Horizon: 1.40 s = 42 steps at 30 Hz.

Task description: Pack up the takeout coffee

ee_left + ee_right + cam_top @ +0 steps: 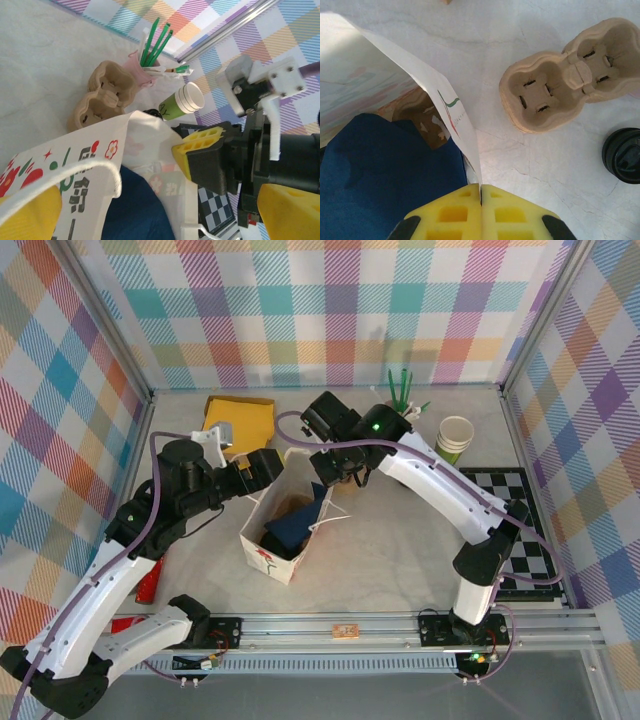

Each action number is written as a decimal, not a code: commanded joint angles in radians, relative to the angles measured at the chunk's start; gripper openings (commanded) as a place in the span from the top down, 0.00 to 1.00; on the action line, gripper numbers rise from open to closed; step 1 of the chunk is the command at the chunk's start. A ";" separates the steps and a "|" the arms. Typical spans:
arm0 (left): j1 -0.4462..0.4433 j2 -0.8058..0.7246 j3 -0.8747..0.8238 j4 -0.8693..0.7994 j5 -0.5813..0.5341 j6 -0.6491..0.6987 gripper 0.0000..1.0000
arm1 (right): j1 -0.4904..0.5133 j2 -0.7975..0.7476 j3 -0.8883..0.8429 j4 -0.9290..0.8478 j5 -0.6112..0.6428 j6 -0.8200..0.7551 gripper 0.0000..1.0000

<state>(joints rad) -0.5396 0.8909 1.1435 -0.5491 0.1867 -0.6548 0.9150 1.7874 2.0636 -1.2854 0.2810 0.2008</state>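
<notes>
Pale marble table (400,540), checked walls all round. My right gripper (481,192) is pinched tight on the top edge of the bag (265,540), paper caught between the pads. My left gripper (159,212) is spread as wide as it goes at the bag's mouth, holding nothing. Something dark blue lies inside. A black lid, no cup under it, lies on the table outside the bag, near the carrier (570,75).

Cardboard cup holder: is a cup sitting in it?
No, both pockets of the cardboard cup holder are empty, and the black lid sits apart from it.
</notes>
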 commanded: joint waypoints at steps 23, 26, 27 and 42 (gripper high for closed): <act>0.167 -0.060 0.135 -0.270 -0.019 0.133 0.00 | -0.053 0.245 0.392 -0.177 -0.047 -0.123 0.96; 0.237 -0.088 0.130 -0.247 0.024 0.101 0.00 | -0.062 0.291 0.489 -0.199 -0.070 -0.130 0.88; 0.260 -0.088 0.132 -0.240 0.052 0.093 0.00 | -0.065 0.302 0.517 -0.206 -0.073 -0.130 0.83; 0.809 0.003 0.105 -0.143 0.318 0.000 0.26 | -0.085 0.174 0.579 -0.133 -0.133 -0.123 0.30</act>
<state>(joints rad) 0.1837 0.8890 1.2736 -0.7452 0.4156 -0.6235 0.8364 2.0613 2.6019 -1.4384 0.1555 0.0669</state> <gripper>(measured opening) 0.759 0.694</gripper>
